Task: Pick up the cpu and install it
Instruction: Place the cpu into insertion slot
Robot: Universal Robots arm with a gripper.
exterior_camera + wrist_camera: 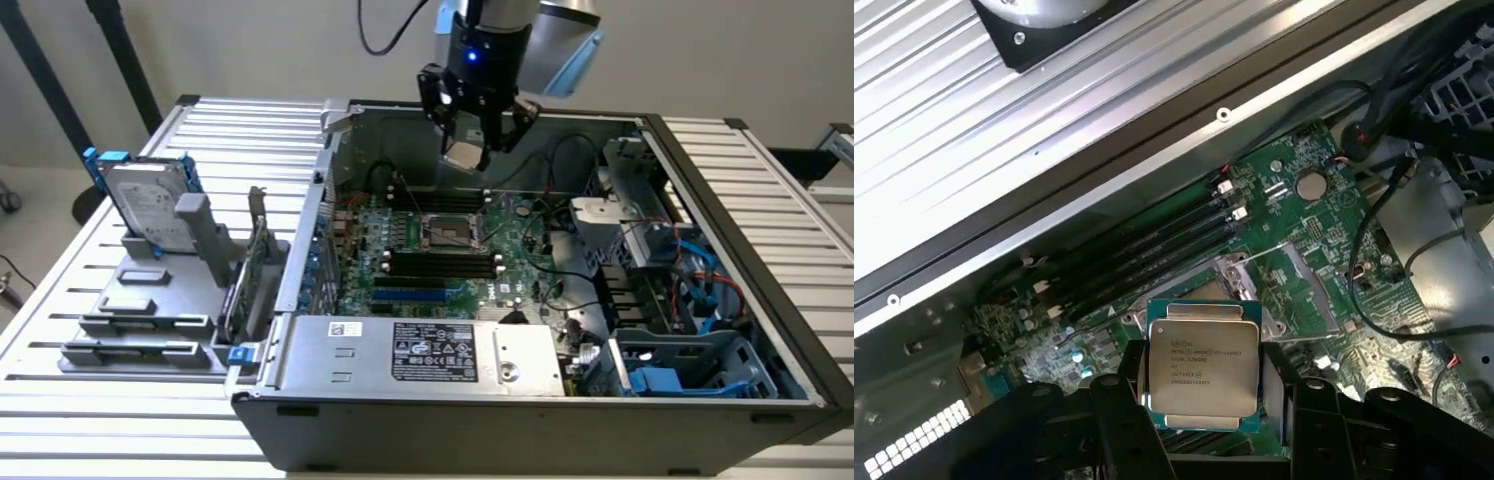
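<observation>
Currently the cpu (pixel 1202 368) is clamped between the two dark fingers (pixel 1116 405) of the gripper (pixel 474 147), which is closed on its opposite edges. In the wrist view the chip's silver lid with printed lettering is seen facing the camera, its green edge showing around the metal. In the exterior view the cpu (pixel 466 153) is held tilted in the air over the open case (pixel 534 425), above the far part of the motherboard (pixel 514 265) and clear of it. The socket (pixel 447 232) is seen lower on the board, apart from the chip; in the wrist view its metal frame (pixel 1246 283) lies just past the chip, beside the black memory slots (pixel 1154 255). A labelled silver box (pixel 414 350) is set along the case's near wall. On the exterior view's left, a hard drive (pixel 140 205) is stood upright in a grey rack (pixel 140 310) on the slatted table (pixel 54 400).
</observation>
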